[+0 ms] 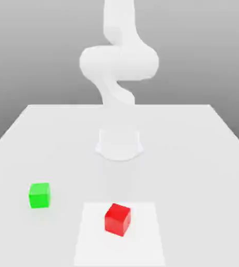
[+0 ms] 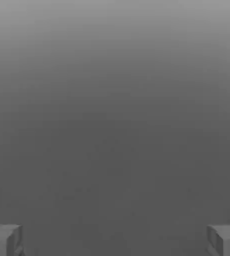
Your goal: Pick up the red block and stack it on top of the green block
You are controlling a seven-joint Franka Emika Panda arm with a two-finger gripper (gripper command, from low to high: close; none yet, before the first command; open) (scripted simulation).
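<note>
Nearest us, the red block (image 1: 117, 219) sits on a paler square patch (image 1: 90, 240) of the desk (image 1: 194, 156). We see the green block (image 1: 39, 195) apart toward the exterior view's left, nothing between them. Our hand (image 2: 115, 240) is released, fingers (image 2: 4, 239) spread wide.

A broad white table (image 1: 204, 156) stretches out in front of me, flat and matte, its far edge running straight across. Near the front sits a slightly brighter square patch (image 1: 142, 240) on the surface. Behind it all there's just a plain grey backdrop (image 1: 33, 52), darker low down, lighter towards the top. Soft, even light, only faint shadows.
</note>
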